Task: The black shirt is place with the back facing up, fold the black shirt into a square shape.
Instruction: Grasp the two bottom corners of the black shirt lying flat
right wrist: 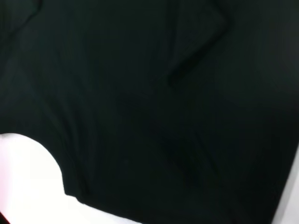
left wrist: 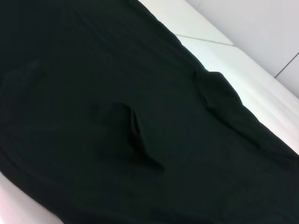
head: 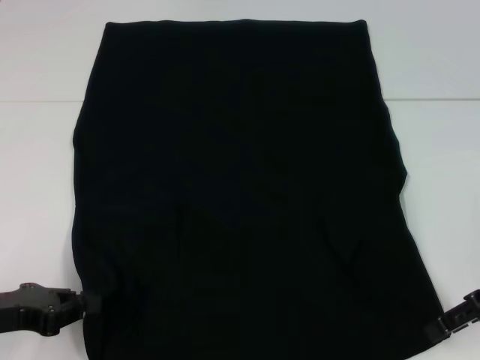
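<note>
So the black shirt point(head: 240, 187) is spread flat on the white tabletop point(head: 45, 150), and it already looks narrowed into a long panel, with no sleeves sticking out and no lettering showing from the head view. Its long axis runs straight away from the robot: one short edge lies far off, the other drops out of sight at the near edge. That's the bit that matters, I think, since squaring it up probably means bringing the near end over toward the far end. The left hand point(head: 75, 304) sits low at the near left side, right against the shirt's edge, and the right hand point(head: 454, 322) is at the near right side, just beside that edge. So the fabric lies between them and stretches forward from both, the right one closer to its own corner than the left. The left hand is pinching cloth. Can't tell whether the right hand is spread or pinching cloth, because its fingers don't really show. The wrist views show dark fabric with a few soft creases and a strip of white beside it.
</note>
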